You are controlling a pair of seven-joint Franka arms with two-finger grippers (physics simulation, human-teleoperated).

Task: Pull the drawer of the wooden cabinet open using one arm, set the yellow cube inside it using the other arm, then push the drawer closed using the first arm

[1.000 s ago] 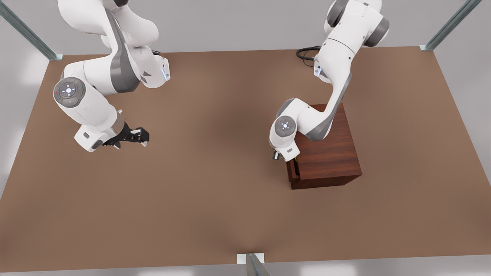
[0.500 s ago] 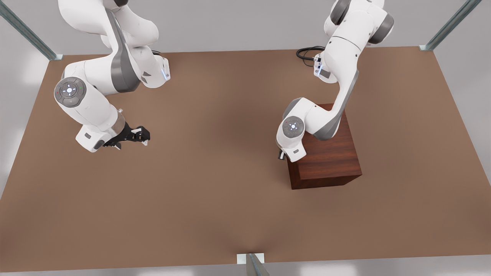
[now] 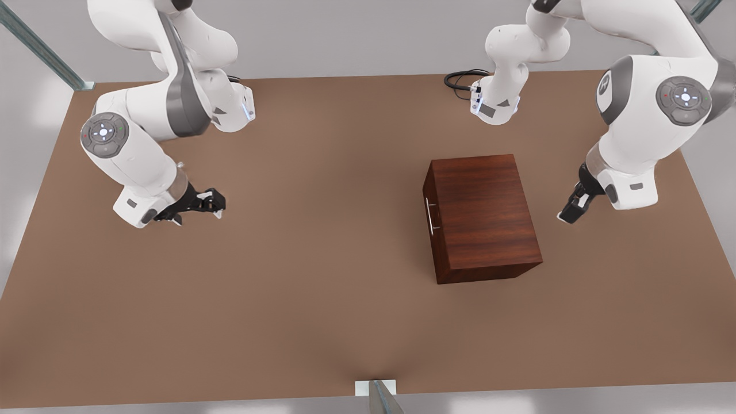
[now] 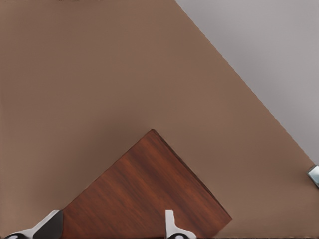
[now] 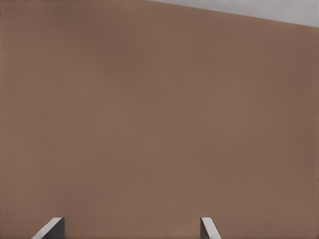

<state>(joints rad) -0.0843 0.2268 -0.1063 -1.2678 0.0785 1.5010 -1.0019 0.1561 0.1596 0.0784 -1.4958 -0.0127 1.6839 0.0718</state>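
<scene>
We see the boxy dark reddish-brown wooden cabinet (image 3: 482,217) on the brown tabletop (image 3: 322,276), its drawer (image 3: 432,214) flush with the body, shut. The drawer front with the slim silver bar handle (image 3: 429,215) faces the front view's left; the handle's long axis runs along that front, roughly near-to-far.

Left end effector (image 3: 569,217) hangs just off the cabinet's back side, opposite the handle. Its wrist view looks down on the cabinet's grained top (image 4: 144,194), fingers (image 4: 172,226) spread apart, gripping nothing.

Right end effector (image 3: 217,207) is well apart from the cabinet, on the handle side, waiting. Its wrist view has bare tabletop (image 5: 159,119), fingers (image 5: 208,228) spread, open and empty.

Handle is visible from the front view; left wrist view gets the cabinet's top.
</scene>
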